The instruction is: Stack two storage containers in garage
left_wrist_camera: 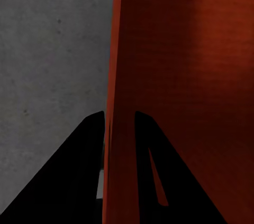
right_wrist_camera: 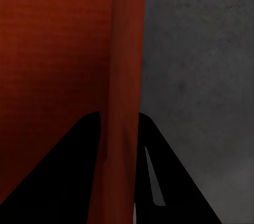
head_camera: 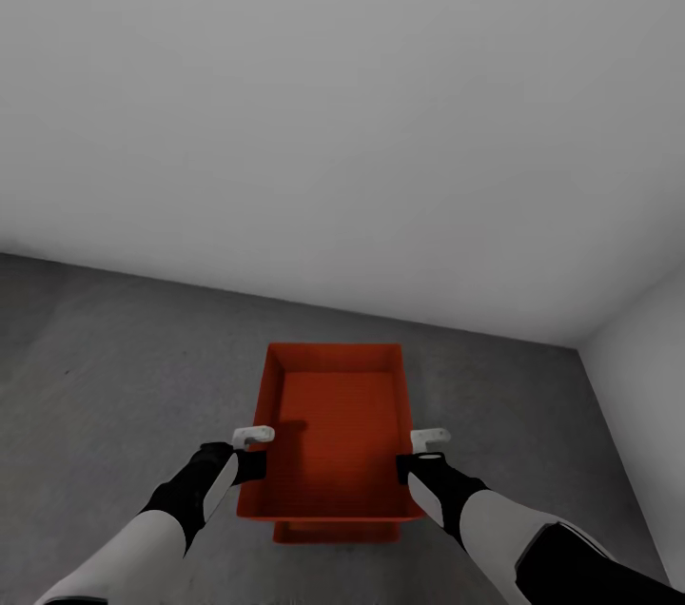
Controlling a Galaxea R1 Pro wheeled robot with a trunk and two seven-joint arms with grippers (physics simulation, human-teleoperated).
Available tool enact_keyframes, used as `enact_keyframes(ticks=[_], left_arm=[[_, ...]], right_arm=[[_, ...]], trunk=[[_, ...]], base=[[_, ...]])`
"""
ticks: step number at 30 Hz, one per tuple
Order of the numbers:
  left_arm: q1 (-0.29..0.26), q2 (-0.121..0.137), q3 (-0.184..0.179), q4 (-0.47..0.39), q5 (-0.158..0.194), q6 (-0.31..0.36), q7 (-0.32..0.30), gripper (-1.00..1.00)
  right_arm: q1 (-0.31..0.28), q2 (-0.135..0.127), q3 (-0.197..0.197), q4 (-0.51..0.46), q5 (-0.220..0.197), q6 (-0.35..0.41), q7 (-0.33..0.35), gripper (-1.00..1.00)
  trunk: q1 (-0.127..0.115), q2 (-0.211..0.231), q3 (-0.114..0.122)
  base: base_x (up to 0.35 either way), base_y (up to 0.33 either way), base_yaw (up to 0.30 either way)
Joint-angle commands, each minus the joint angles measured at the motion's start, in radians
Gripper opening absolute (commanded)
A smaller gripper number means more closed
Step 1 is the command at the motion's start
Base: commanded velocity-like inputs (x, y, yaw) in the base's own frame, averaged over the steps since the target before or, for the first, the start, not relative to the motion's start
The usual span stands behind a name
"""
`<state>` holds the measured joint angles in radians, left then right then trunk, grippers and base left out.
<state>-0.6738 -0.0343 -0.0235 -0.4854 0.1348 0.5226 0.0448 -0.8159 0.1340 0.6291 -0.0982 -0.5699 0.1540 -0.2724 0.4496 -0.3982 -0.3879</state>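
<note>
One orange-red storage container [head_camera: 333, 434] is in the middle of the head view, over the dark grey garage floor [head_camera: 114, 377]. My left gripper [head_camera: 253, 455] is shut on its left wall, one finger on each side of the wall [left_wrist_camera: 120, 76]. My right gripper [head_camera: 417, 455] is shut on the right wall [right_wrist_camera: 127, 65] in the same way. Under the near end of the held container a strip of a second storage container [head_camera: 335, 532] shows on the floor. I cannot tell whether the upper one rests on it.
A plain grey-white wall [head_camera: 342, 110] stands just beyond the containers. It meets a side wall [head_camera: 647, 377] in a corner at the right. Bare concrete spreads to the left and in front of the bins.
</note>
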Motion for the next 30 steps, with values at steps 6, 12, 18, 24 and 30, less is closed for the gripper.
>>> enact_keyframes(ticks=[6, 12, 18, 24, 30], left_arm=[[-0.001, 0.001, -0.007, -0.004, -0.035, -0.033, 0.023, -1.00], [-0.001, 0.001, -0.007, -0.003, -0.035, -0.033, 0.023, -1.00], [-0.001, 0.001, -0.007, -0.004, -0.035, -0.033, 0.023, -1.00], [0.000, 0.001, -0.007, -0.004, -0.035, -0.033, 0.023, -1.00], [0.000, 0.001, -0.007, -0.004, -0.035, -0.033, 0.023, -1.00]], right_arm=[[0.000, -0.001, 0.014, 0.003, -0.011, 0.007, -0.013, -1.00], [0.000, -0.002, 0.014, 0.003, -0.012, 0.007, -0.012, -1.00], [-0.001, -0.002, 0.015, 0.003, -0.013, 0.007, -0.012, -1.00], [-0.001, -0.001, 0.015, 0.003, -0.013, 0.007, -0.012, -1.00], [-0.001, -0.001, 0.015, 0.003, -0.012, 0.009, -0.012, -1.00]], trunk=[[0.000, -0.002, -0.011], [0.000, -0.002, -0.014], [0.000, -0.002, -0.015], [0.000, -0.002, -0.015], [0.000, -0.002, -0.015]], base=[[0.000, 0.000, 0.000], [0.000, 0.000, 0.000], [0.000, 0.000, 0.000], [0.000, 0.000, 0.000], [0.000, 0.000, 0.000]])
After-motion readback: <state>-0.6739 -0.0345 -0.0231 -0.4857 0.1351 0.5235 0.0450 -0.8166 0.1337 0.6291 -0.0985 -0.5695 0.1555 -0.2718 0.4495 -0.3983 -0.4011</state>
